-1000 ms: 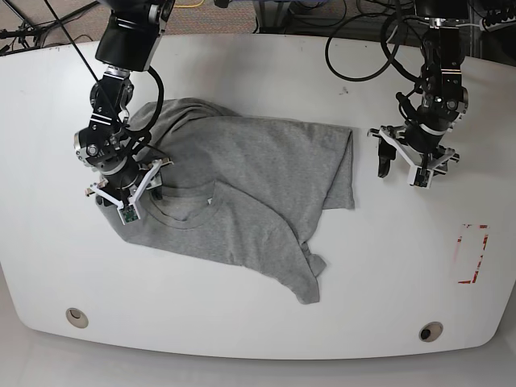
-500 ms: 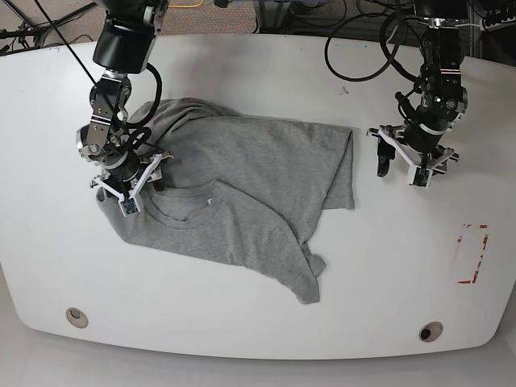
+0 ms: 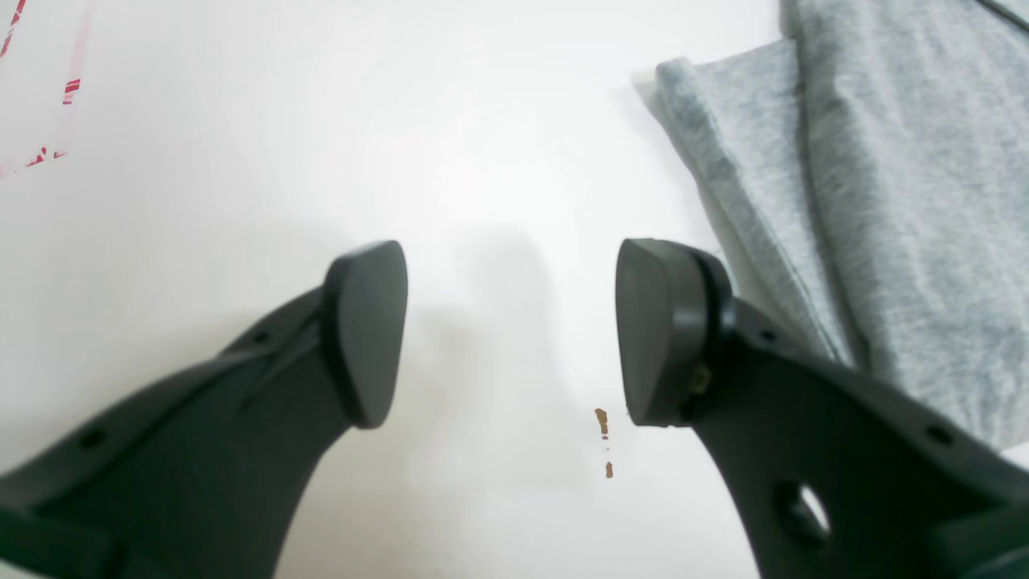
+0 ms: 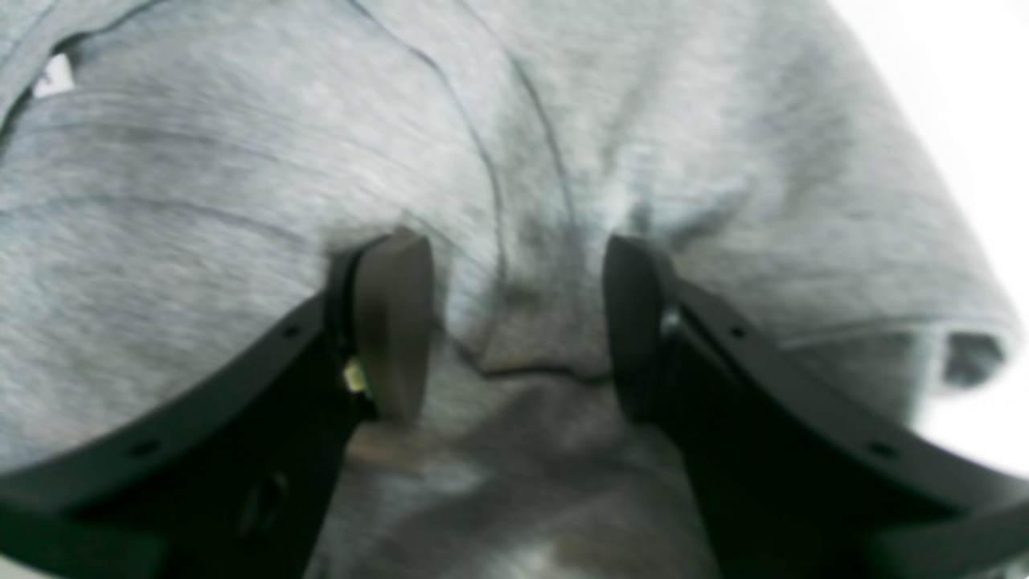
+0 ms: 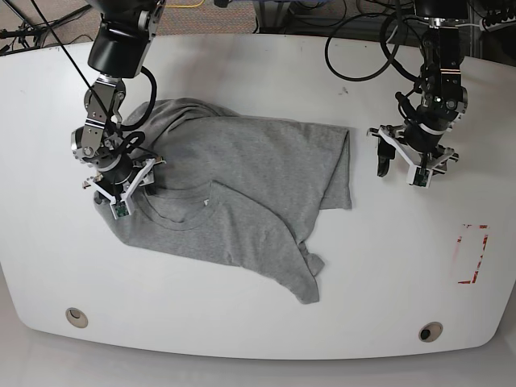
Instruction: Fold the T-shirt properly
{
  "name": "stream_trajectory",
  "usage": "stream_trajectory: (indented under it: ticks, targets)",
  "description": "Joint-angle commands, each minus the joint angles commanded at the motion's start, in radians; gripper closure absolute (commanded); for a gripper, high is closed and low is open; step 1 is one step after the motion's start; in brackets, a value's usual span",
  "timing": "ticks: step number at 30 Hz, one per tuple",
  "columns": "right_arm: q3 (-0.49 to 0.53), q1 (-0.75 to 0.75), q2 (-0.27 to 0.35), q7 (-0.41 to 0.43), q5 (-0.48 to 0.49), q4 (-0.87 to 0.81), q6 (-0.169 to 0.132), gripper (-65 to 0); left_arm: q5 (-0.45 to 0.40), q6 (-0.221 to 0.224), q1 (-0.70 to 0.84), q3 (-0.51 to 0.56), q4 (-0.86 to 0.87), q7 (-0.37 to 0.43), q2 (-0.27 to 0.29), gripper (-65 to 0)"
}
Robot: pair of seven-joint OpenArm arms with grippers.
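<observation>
The grey T-shirt [image 5: 250, 185] lies crumpled across the white table [image 5: 266, 322], its ribbed collar [image 5: 181, 211] toward the left and a sleeve trailing to the front. My right gripper [image 5: 121, 192] rests on the shirt's left shoulder, close to the collar. In the right wrist view this gripper [image 4: 514, 330] is open, with a raised ridge of the T-shirt [image 4: 563, 121] between its fingers and a white tag [image 4: 52, 76] at the upper left. My left gripper [image 5: 401, 173] stands open over bare table just right of the shirt. Its wrist view shows the gripper [image 3: 510, 330] holding nothing, with the T-shirt [image 3: 884, 161] edge alongside.
A red tape outline [image 5: 473, 254] marks the table at the right, also seen as the tape outline [image 3: 48, 121] in the left wrist view. Two round holes [image 5: 76, 316] [image 5: 430, 331] sit near the front edge. Black cables [image 5: 363, 48] loop at the back.
My right gripper has shifted left and a little toward the back along the shirt's shoulder, and the cloth there has drawn slightly left. The left arm has stayed still.
</observation>
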State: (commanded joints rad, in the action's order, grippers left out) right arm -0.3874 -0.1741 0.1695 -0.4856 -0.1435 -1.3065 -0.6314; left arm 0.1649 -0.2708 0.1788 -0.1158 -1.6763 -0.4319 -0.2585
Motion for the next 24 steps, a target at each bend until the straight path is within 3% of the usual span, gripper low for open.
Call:
stream_trajectory:
  ticks: [4, 9, 11, 19, 24]
  targets:
    - [0.000, 0.000, 0.002, 0.002, 0.000, 0.002, 0.000, -28.5, 0.000, 0.000, -0.002, 0.002, 0.000, 0.000, 0.000, -37.5]
    - [0.002, -0.002, 0.002, 0.028, 0.000, 0.052, 0.002, -15.1, 0.000, 0.000, -0.003, 0.002, 0.002, 0.000, 0.000, -37.5]
    - [0.002, -0.017, 0.002, 0.029, 0.000, 0.081, 0.002, -12.8, 0.000, 0.000, -0.003, 0.002, 0.002, 0.000, 0.000, -37.5]
    - [-0.002, -0.026, 0.011, 0.029, 0.006, 0.114, 0.002, -16.3, 0.000, 0.000, -0.003, 0.002, 0.002, 0.000, 0.000, -37.5]
    - [0.000, -0.026, 0.009, 0.028, 0.002, 0.112, 0.002, -6.5, 0.000, 0.000, -0.003, 0.003, 0.002, 0.000, 0.000, -37.5]
